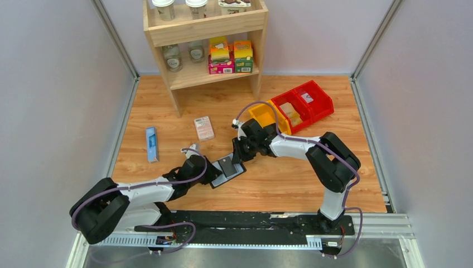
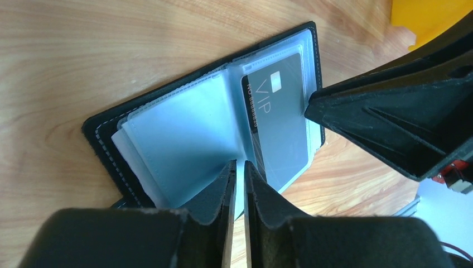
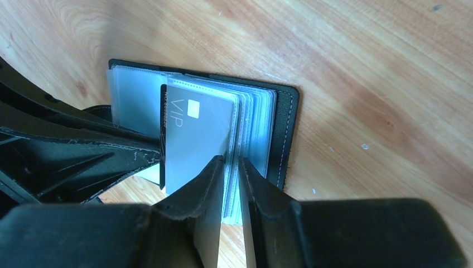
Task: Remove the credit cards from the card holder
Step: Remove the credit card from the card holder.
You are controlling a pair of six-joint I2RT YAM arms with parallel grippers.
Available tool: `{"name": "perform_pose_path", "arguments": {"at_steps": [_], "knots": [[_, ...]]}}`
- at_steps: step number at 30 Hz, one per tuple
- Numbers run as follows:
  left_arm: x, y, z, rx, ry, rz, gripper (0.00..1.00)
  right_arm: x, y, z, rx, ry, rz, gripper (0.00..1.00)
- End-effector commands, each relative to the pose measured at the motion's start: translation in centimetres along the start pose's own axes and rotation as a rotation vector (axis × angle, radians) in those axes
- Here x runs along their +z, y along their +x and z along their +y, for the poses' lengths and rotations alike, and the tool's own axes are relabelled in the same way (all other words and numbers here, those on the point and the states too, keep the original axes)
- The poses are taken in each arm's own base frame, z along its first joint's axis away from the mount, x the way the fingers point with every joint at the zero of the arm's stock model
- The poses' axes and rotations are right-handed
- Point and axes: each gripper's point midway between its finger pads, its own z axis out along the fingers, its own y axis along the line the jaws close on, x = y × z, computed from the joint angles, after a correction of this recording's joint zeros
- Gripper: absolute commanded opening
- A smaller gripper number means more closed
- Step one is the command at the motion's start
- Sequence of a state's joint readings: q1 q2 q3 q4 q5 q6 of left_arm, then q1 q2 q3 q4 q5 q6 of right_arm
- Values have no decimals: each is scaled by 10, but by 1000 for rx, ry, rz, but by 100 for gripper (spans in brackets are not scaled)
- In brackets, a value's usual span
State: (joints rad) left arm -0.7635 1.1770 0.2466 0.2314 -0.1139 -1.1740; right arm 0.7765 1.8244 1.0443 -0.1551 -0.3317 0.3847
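Note:
The black card holder [image 1: 227,169] lies open on the wooden table between both arms, its grey-blue clear pocket leaves [image 2: 184,134] fanned out. One grey credit card [image 2: 279,120] marked VIP sits in a pocket on the right half; in the right wrist view this card [image 3: 195,134] lies left of the leaf stack. My left gripper [image 2: 239,164] is slightly open over a clear leaf at the holder's middle fold. My right gripper [image 3: 231,162] is slightly open over the edges of several leaves beside the card, and its tip [image 2: 312,106] is at the card's near edge.
A narrow blue box [image 1: 151,144] and a pink-and-white box [image 1: 204,128] lie on the table to the left and behind. A yellow bin [image 1: 266,114] and red bins [image 1: 304,103] stand at the back right. A wooden shelf [image 1: 184,78] with jars and cartons stands at the back.

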Motion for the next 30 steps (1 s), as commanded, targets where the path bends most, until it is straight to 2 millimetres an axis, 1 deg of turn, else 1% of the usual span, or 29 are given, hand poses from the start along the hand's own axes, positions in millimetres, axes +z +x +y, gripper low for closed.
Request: {"name": "perform_pose_path", "arguments": {"at_steps": [1, 2, 3, 5, 6, 9, 11, 14, 16, 19, 20, 22, 26, 27, 28, 30], "knots": [[-8, -4, 16, -49, 6, -65, 21, 9, 15, -3, 19, 0, 49, 23], [-12, -8, 12, -61, 42, -88, 25, 9, 17, -3, 23, 1, 54, 22], [-15, -12, 11, -76, 57, -113, 26, 10, 18, -3, 25, 3, 59, 22], [-24, -22, 3, -95, 109, -160, 34, 10, 18, -4, 30, 5, 60, 22], [-27, -25, 2, -100, 119, -181, 39, 10, 19, -4, 32, 6, 61, 22], [-38, -34, -9, -112, 180, -222, 48, 10, 19, -6, 34, 10, 62, 21], [-42, -39, -16, -118, 212, -239, 57, 10, 19, -5, 34, 8, 63, 21], [-44, -42, -25, -119, 238, -241, 63, 11, 20, -5, 35, 9, 64, 21], [-41, -41, -29, -113, 234, -228, 64, 11, 20, -6, 39, 8, 64, 21], [-31, -36, -26, -109, 202, -202, 66, 12, 19, -5, 40, 6, 64, 21], [-25, -31, -20, -111, 179, -182, 66, 12, 20, -5, 39, 6, 66, 20], [-21, -31, -25, -123, 194, -181, 66, 12, 20, -4, 38, 3, 66, 20], [-13, -27, -30, -124, 212, -153, 65, 13, 20, -6, 41, 6, 67, 20], [-9, -23, -27, -122, 199, -137, 64, 13, 21, -5, 40, 4, 68, 20], [-8, -24, -32, -123, 210, -138, 63, 13, 20, -5, 39, 5, 66, 20], [-5, -22, -34, -123, 216, -124, 62, 13, 20, -5, 39, 5, 66, 20]]}}
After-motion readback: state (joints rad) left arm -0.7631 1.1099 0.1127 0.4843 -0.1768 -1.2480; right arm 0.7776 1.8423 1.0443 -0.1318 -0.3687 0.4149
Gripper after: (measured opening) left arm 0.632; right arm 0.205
